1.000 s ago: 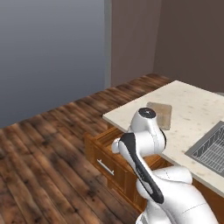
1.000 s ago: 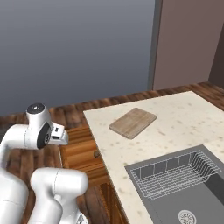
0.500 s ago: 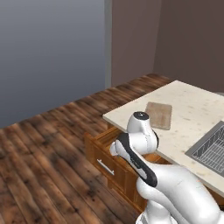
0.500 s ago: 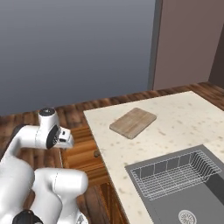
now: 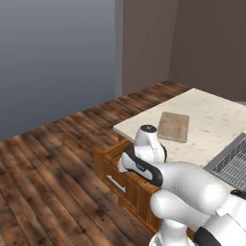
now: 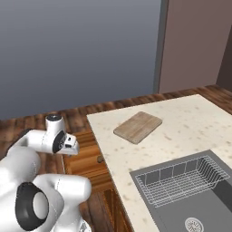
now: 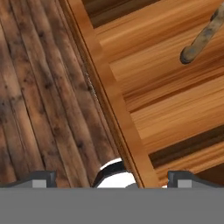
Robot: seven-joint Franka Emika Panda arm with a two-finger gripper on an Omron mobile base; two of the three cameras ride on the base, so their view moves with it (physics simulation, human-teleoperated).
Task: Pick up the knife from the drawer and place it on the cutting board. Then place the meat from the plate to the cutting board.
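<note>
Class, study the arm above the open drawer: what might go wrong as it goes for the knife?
1. In the hand view the open claw straddles the drawer front wall; descending straight could strike that wall.
2. The knife handle sits off at the view's upper right, so the claw may close on nothing unless it shifts over.
3. The cutting board lies further back on the counter, so the knife might slip during that carry.

The drawer [image 6: 84, 161] of orange-brown wood stands pulled open under the surface [image 6: 181, 131]. The knife [image 7: 202, 38] lies inside it, dark handle showing. The light-brown cutting board [image 6: 137, 127] lies flat on the surface, bare.
</note>
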